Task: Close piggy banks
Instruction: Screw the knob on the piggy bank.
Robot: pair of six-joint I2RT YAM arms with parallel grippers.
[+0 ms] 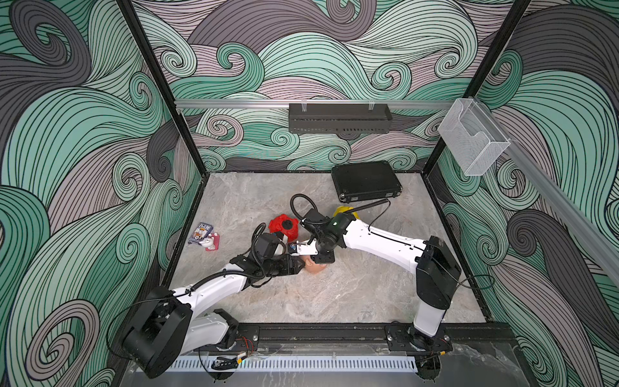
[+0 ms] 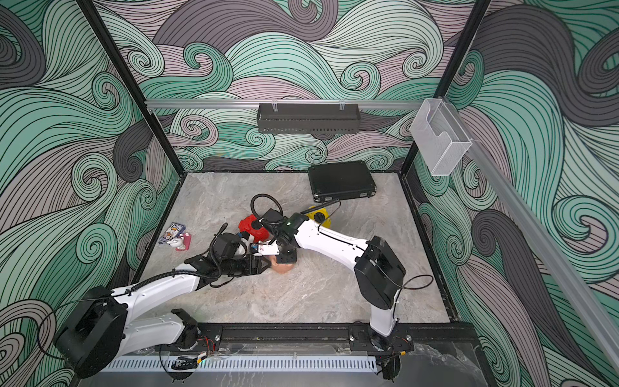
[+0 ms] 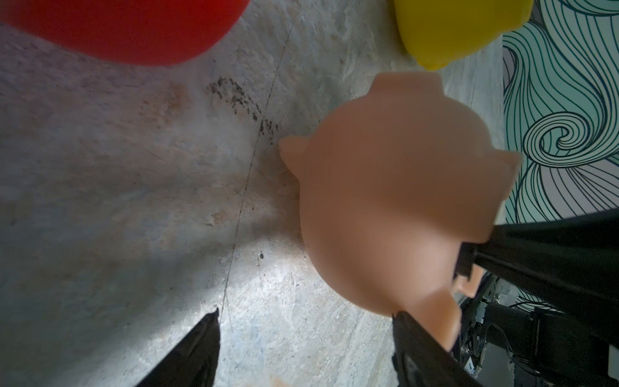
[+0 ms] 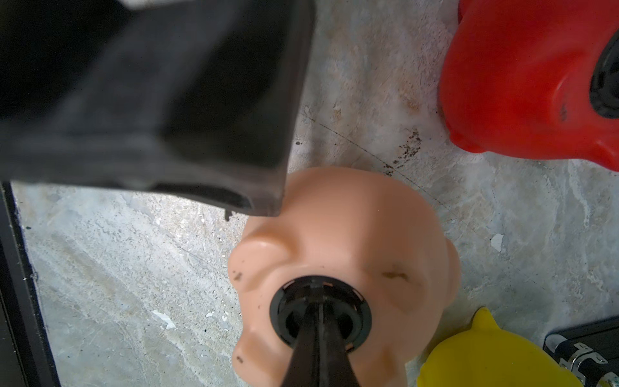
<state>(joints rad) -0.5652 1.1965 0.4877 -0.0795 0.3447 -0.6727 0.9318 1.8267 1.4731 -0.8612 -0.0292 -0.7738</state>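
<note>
Fingertips of the right claw (image 4: 320, 313) are pressing together, pinched onto the centre rib of the black plug (image 4: 321, 310), which is sitting in the belly hole of the peach pig (image 4: 348, 241). That is the relation the coming move is hanging on: plug directly under the tips, pig lying belly-up beneath them, so any push or twist would be going straight down that axis, and I judge the plug nearly seated but not clearly flush. The pig's long axis is running roughly across the right claw's approach, snout end hard to tell. Beside it, the left claw (image 3: 304, 348) is standing wide apart, one finger touching a leg of the peach pig, the other finger off it with bare table under the gap; it seems to be bracing rather than clamping. Both arms are meeting at this pig, the right one doing the work. Farther out from the right claw, the red pig (image 1: 284, 227) is lying belly-up with a plug already in its hole, and the yellow pig (image 2: 321, 216) is sitting behind the right wrist, its plug in too.
</note>
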